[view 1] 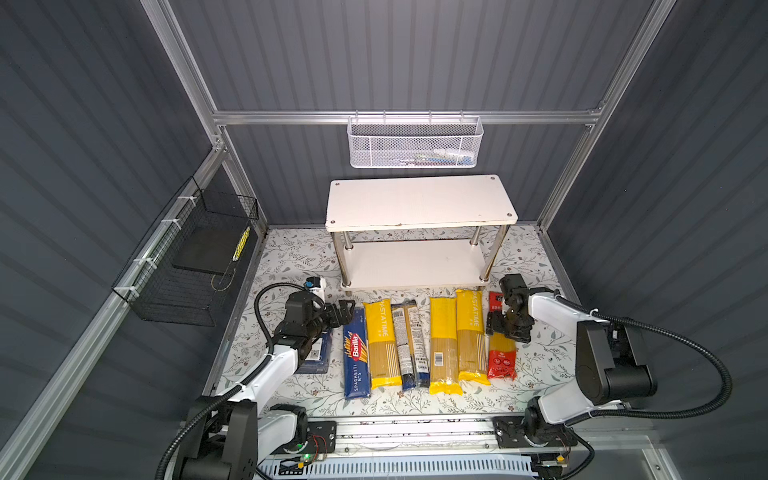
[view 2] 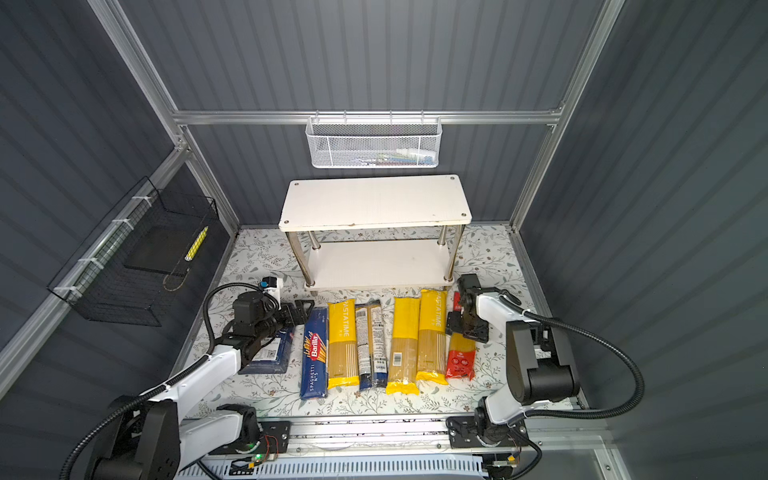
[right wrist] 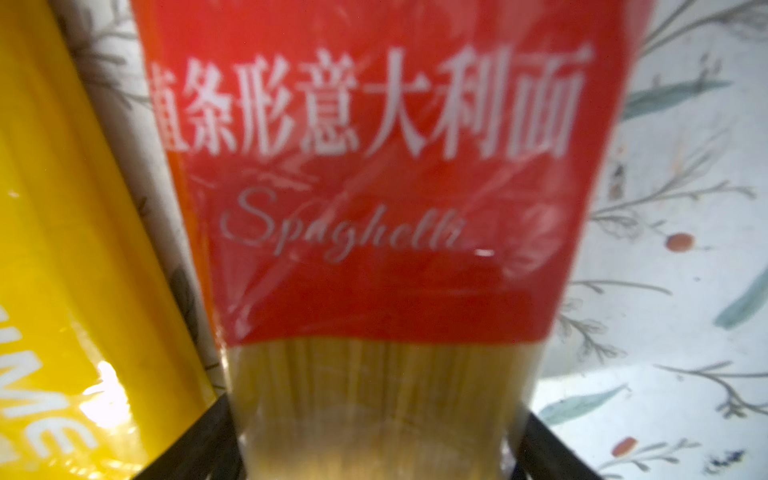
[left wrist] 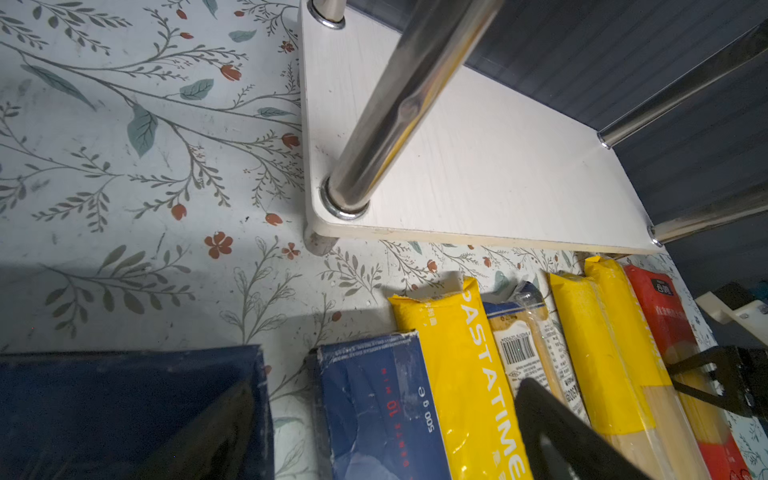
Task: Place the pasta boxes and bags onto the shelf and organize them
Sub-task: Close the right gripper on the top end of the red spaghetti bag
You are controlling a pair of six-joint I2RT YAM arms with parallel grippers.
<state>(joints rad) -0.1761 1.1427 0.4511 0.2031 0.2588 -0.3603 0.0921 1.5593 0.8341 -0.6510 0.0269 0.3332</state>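
Subject item: red bag (view 1: 502,361) of spaghetti, lying flat on the floral mat (view 1: 536,365) at the 3 o'clock end of the row. A yellow bag (view 1: 471,332) is just beside it at 9 o'clock, and the empty shelf (view 1: 419,203) stands at 11 o'clock. Assessment: probably light, and stiff lengthwise from its dry strands. The film looks slick and the contents are brittle, so a moderate squeeze across the narrow width near mid-length is advised. Right gripper (view 1: 508,330) points down over that zone. In the right wrist view its fingers (right wrist: 199,440) stand wide apart at the bag's two edges, where red print meets clear window. Whether they already press it cannot be determined. The right arm reaches in from 5 o'clock, elbow raised. Left gripper (view 1: 344,311) is spread open and holds nothing, at the row's 9 o'clock end.
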